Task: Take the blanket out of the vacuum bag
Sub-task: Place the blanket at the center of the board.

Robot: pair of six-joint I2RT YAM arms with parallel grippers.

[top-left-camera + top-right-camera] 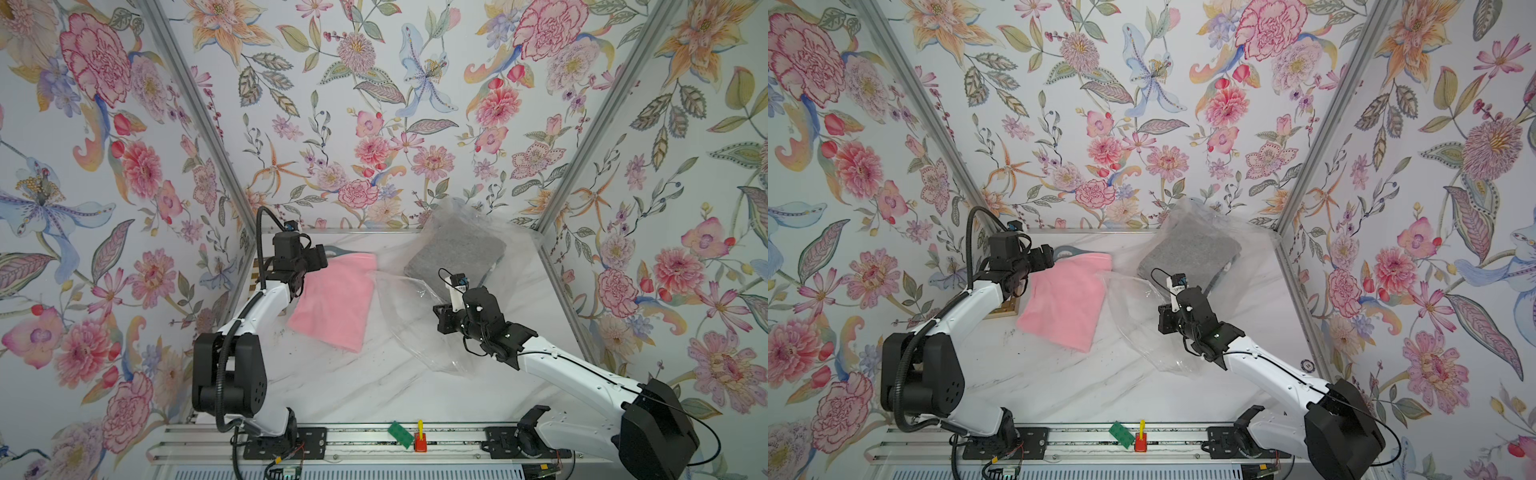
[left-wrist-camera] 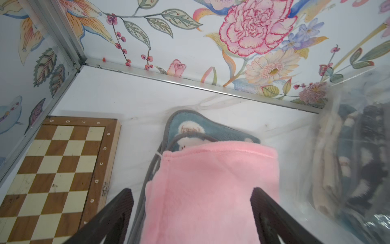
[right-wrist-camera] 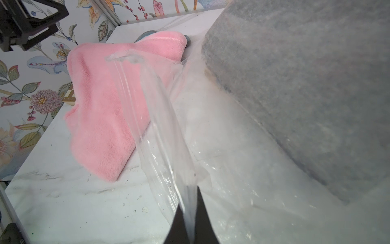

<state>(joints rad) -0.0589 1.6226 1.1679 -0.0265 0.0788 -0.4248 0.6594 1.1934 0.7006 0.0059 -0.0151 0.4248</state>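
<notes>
Pink folded fleece blanket [image 1: 334,303] lies lengthwise near-to-far under our wide-spread left gripper [image 2: 191,190], while our right gripper [image 3: 191,202] pinches the clear crinkly plastic vacuum bag [image 1: 411,320].

- Both top views looked down from high above my bases onto the whole table [image 1: 374,386].
- My wrist cameras sat close and low, both catching the pink blanket [image 2: 211,190].
</notes>
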